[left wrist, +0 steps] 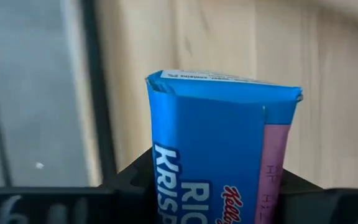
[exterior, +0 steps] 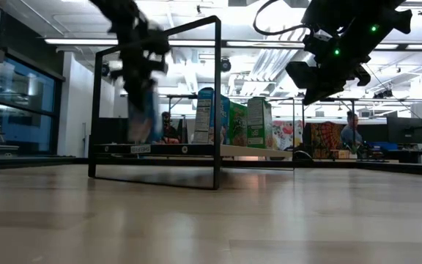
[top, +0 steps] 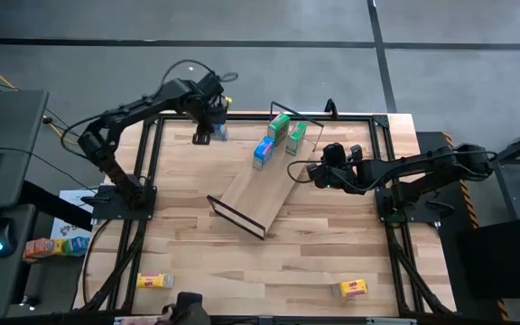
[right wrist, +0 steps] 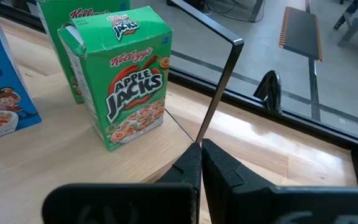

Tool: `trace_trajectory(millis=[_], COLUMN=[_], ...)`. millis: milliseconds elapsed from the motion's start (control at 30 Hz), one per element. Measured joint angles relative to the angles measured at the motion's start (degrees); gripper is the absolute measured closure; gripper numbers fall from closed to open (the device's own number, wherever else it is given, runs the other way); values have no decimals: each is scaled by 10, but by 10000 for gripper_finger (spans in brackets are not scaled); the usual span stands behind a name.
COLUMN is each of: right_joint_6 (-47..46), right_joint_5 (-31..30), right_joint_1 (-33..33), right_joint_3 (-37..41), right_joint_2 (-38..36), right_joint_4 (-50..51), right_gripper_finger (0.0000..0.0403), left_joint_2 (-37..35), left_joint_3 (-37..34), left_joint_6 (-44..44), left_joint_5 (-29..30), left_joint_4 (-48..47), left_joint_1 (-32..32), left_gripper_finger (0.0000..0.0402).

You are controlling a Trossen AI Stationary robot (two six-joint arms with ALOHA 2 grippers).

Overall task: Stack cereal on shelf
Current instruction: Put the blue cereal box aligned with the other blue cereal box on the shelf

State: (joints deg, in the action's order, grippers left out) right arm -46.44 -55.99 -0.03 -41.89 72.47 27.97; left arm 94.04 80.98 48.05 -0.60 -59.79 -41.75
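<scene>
While looking straight down in the high view, we note the shelf (top: pixel 258 194) lying at a slant mid-table, with a blue box (top: pixel 263 153) and two green boxes (top: pixel 279 126) (top: pixel 296 137) standing on its far end. The left gripper (top: pixel 217 122) hangs near the table's far edge, left of the shelf, pinching a second blue box (top: pixel 218 133). The right gripper (top: pixel 303 170) sits just beside the shelf's far right corner. Two yellow boxes (top: pixel 154 281) (top: pixel 354 288) lie near the front edge, well apart from each other. At table height in the low view, we see the held blue box (exterior: pixel 143 110) raised behind the black wire frame (exterior: pixel 217 103), and the standing boxes (exterior: pixel 212 115) in a row on the board. From the left wrist view, the blue Rice Krispies box (left wrist: pixel 219 149) fills the frame, clamped between the dark fingers (left wrist: pixel 135 171). From the right wrist view, the right gripper (right wrist: pixel 201 163) has its fingers pressed together on nothing, in front of a thin black wire (right wrist: pixel 219 93) of the frame; an Apple Jacks box (right wrist: pixel 124 78) stands upright on the board nearby, another green box (right wrist: pixel 82 12) behind it.
</scene>
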Motion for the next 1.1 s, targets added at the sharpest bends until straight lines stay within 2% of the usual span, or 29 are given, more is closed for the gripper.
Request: trace_trajectory(millis=[100,200,267,367,500,633,767,867,1000,1100], right_joint_6=[0,0,0,0,0,6,18,13,-10,-28], right_joint_5=[0,0,3,11,12,7,5,-12,-37,-44], right_joint_1=[-1,-6,-9,-11,-11,-10,-4,13,42,58], right_joint_3=[0,0,0,0,0,0,0,0,0,0], right_joint_2=[0,0,0,0,0,0,-19,-45,-78,-90], right_joint_4=[0,0,-2,-9,-12,-11,-3,16,45,64], right_gripper_finger=[403,403,403,403,403,403,403,403,403,403], left_joint_2=[-35,-73,-92,-106,-100,-61,-28,-6,21,45], left_joint_3=[54,103,127,144,144,144,144,144,144,144], left_joint_6=[-54,-144,-214,-275,-349,-447,-464,-473,-474,-477], left_joint_5=[1,1,1,-7,-47,-44,-31,9,66,106], left_joint_4=[-7,-1,-1,-3,-3,36,97,126,156,173], left_joint_1=[24,62,96,156,242,336,414,452,472,458], left_gripper_finger=[274,273,273,273,273,273,273,273,273,273])
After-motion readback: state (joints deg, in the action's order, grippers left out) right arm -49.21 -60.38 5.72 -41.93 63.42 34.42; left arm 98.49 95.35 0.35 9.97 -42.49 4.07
